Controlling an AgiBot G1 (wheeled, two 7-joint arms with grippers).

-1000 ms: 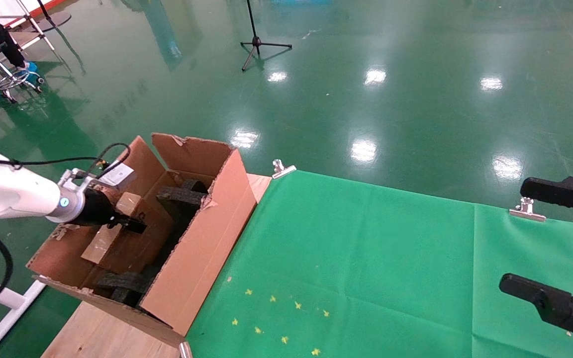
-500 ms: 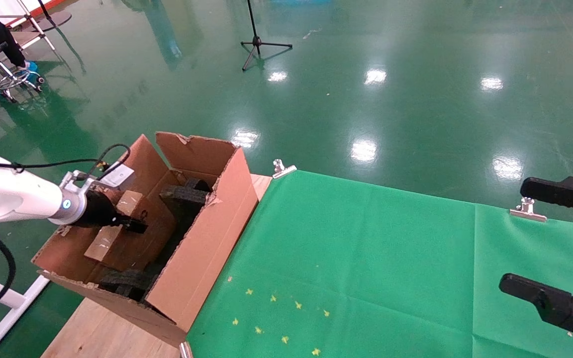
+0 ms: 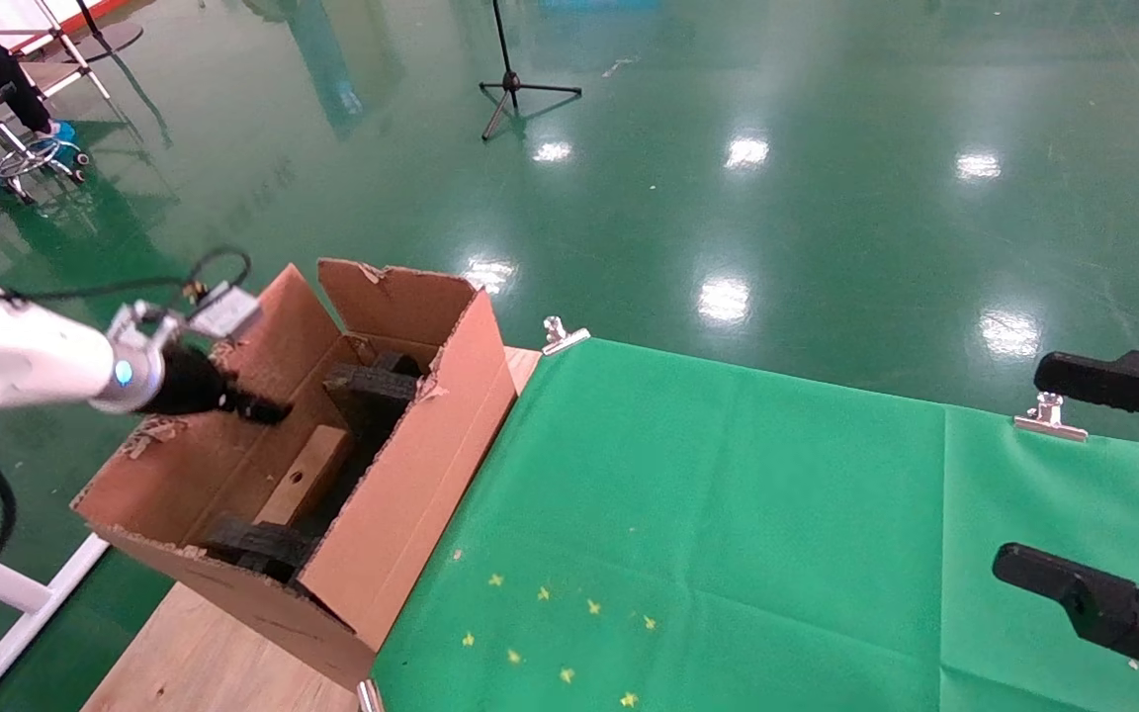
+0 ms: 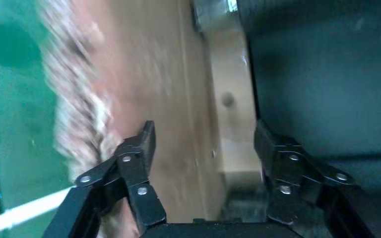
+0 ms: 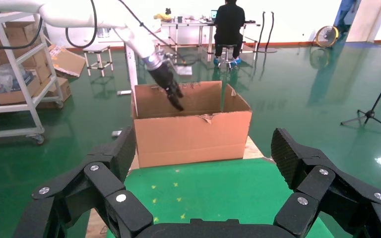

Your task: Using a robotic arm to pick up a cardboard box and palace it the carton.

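The robotic arm (image 3: pixel 26 356) reaches in from the robot's left, its white forearm lying nearly level and its blue light ring facing the head camera, with the black wrist angled slightly down over the near-left wall of the carton (image 3: pixel 401 494). The left gripper (image 3: pixel 268 410) hangs just inside the carton's open top, above the interior, and its fingers (image 4: pixel 144 148) are spread wide with nothing between them. Below and a little ahead of it, the cardboard box (image 3: pixel 307 475) lies flat on the carton's floor, apart from the gripper, its long side running along the carton and its small round hole facing up. In the left wrist view the same box (image 4: pixel 230 106) shows as a pale strip between the brown inner wall and a dark foam piece (image 4: pixel 322 74). Black foam pieces (image 3: pixel 372 386) sit against the far-right inner side, and another (image 3: pixel 253 544) lies at the carton's near end. The carton stands on the wooden table (image 3: pixel 194 663) beside the green cloth (image 3: pixel 728 514). The right gripper (image 3: pixel 1103 485) is parked at the table's right edge above the cloth, its fingers (image 5: pixel 104 173) wide apart and empty.
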